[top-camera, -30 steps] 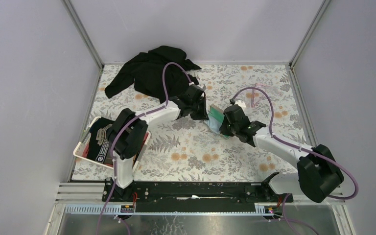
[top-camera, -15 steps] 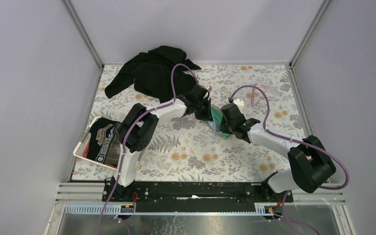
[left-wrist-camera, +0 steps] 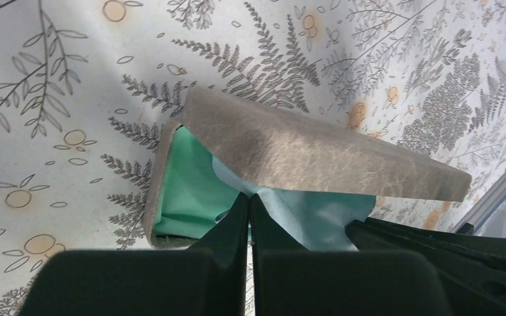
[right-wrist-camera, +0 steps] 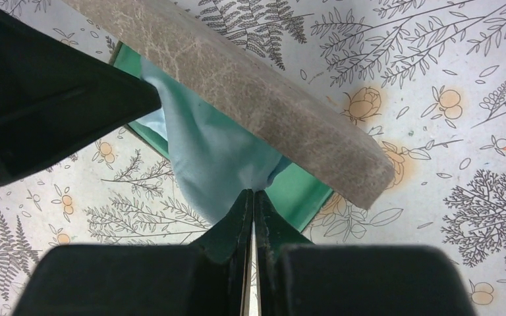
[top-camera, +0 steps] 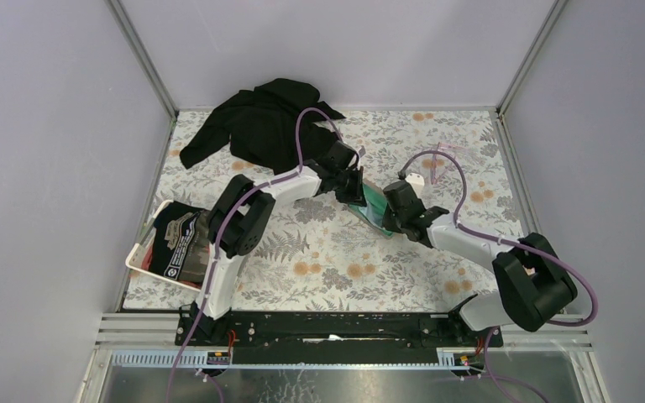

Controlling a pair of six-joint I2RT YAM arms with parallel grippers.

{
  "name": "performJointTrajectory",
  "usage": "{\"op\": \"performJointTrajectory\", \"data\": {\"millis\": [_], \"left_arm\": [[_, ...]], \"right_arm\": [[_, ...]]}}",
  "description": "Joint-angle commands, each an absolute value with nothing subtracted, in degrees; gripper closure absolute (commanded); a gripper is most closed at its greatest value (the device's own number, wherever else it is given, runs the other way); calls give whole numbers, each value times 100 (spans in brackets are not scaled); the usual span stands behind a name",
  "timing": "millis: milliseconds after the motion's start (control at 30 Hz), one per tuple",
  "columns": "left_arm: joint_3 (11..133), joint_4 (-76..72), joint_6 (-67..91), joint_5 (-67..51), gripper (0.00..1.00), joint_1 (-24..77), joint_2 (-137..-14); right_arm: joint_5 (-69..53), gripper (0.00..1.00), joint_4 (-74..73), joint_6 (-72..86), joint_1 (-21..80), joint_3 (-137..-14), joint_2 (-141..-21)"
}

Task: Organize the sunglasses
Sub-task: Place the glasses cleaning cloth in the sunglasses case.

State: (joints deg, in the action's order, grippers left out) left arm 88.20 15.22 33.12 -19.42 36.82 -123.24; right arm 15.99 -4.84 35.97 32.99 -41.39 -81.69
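The grey-brown case [top-camera: 375, 207] lies open mid-table, green lining up; it shows in the left wrist view [left-wrist-camera: 316, 155] and the right wrist view [right-wrist-camera: 263, 99]. A light blue cloth [left-wrist-camera: 316, 217] hangs out of it, also seen in the right wrist view [right-wrist-camera: 211, 151]. My left gripper [top-camera: 355, 191] is shut on one corner of the cloth [left-wrist-camera: 249, 195]. My right gripper [top-camera: 390, 211] is shut on another corner [right-wrist-camera: 253, 192]. The pink sunglasses [top-camera: 438, 164] lie faintly visible behind the right arm, apart from both grippers.
A black garment [top-camera: 260, 126] lies at the back left. A white tray [top-camera: 134, 256] holding dark items sits at the left edge. Frame posts and walls close in the floral table at the back and sides.
Both grippers have come down slightly at the case, staying shut on the cloth. The left arm has stretched farther right.
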Motion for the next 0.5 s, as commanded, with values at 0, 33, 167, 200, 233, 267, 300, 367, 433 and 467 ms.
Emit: {"op": "performJointTrajectory", "data": {"millis": [0, 33, 167, 200, 233, 267, 300, 367, 433, 467], "left_arm": [[9199, 1558, 3032, -2277, 100, 3639, -12420], [9254, 1605, 2998, -2292, 100, 3639, -12428], [9336, 1692, 2912, -2275, 100, 3636, -12339], [9339, 1707, 2905, -2273, 100, 3637, -12310], [9329, 1711, 2892, -2277, 100, 3636, -12297], [9308, 1719, 2885, -2276, 100, 3634, -12285], [9275, 1716, 2883, -2262, 100, 3630, -12279], [9200, 1703, 2870, -2240, 100, 3623, -12283], [9084, 1660, 2891, -2270, 100, 3592, -12281], [9010, 1586, 2896, -2290, 100, 3580, -12279]], "right_arm": [[1788, 100, -343, 3690, 3265, -4038, -7771], [1803, 100, -343, 3699, 3261, -4028, -7731], [1819, 100, -337, 3676, 3261, -4096, -7588], [1822, 100, -354, 3674, 3264, -4123, -7567], [1816, 100, -360, 3674, 3267, -4134, -7549], [1813, 100, -353, 3667, 3261, -4131, -7535], [1815, 100, -345, 3673, 3265, -4128, -7533], [1824, 100, -311, 3686, 3263, -4085, -7555], [1835, 100, -317, 3702, 3266, -4042, -7561], [1831, 100, -324, 3700, 3268, -4021, -7540]]}}
